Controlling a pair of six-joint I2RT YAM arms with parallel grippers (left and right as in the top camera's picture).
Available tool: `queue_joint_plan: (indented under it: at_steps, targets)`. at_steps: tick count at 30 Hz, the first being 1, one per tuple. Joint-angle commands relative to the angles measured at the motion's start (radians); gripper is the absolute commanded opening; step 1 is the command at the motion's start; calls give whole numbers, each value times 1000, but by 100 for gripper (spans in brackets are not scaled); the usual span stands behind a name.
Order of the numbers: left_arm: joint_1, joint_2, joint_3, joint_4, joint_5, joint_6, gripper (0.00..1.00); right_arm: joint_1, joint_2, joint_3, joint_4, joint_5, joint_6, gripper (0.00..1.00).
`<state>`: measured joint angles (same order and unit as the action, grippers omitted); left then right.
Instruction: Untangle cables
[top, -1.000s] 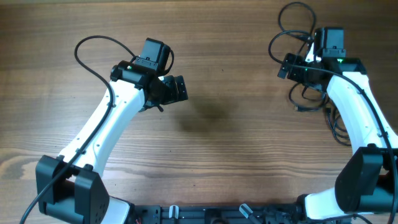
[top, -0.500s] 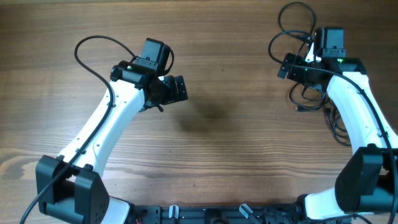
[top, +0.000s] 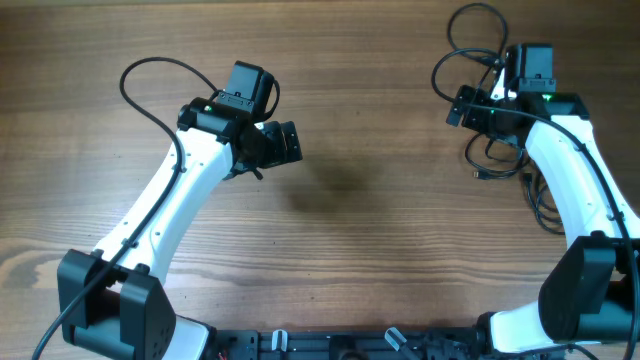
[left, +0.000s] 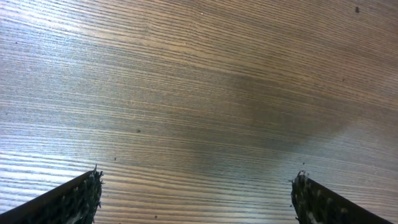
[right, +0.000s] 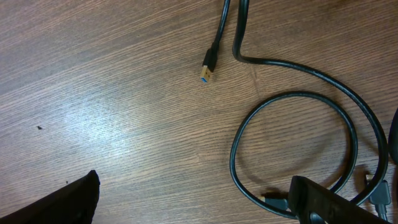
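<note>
Now, nearest strand: part of the cables (top: 541, 212) lies slack on the table (left: 199, 93) just beside the right forearm, probably left there until the bunch is worked.
Bunch under the right arm: more black cord gathers below the wrist, partly hidden by the arm, so how the strands cross cannot be told.
Left gripper (left: 198, 185): its fingers are wide apart over bare wood, well away from any cord. It looks to be waiting, empty, to take a strand drawn towards it.
Right gripper (right: 193, 186): its fingers are also spread and clamp nothing. It hangs over a loop (right: 292, 94), and one finger overlaps the loop's lower edge in the wrist view, likely lining up a pick.
Plug (right: 207, 70): this blue-tipped end lies free beyond the loop, touching nothing, so its cord should slide out easily.
Far side: the cables curl on past the right wrist.
</note>
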<state>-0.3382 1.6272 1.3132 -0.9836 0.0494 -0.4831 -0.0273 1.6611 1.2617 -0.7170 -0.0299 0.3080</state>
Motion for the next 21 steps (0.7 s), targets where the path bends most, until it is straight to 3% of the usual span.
queue_joint_plan:
  at_steps: [1,16,21]
  targets:
    - [3,11,13,2,-10,5,100,3,2,-7,2,-16,-19,100]
    - [3,11,13,3,-10,5,100,3,4,-7,2,-16,-19,100]
    - [3,11,13,3,-10,5,100,7,-67,-7,2,-15,-19,100]
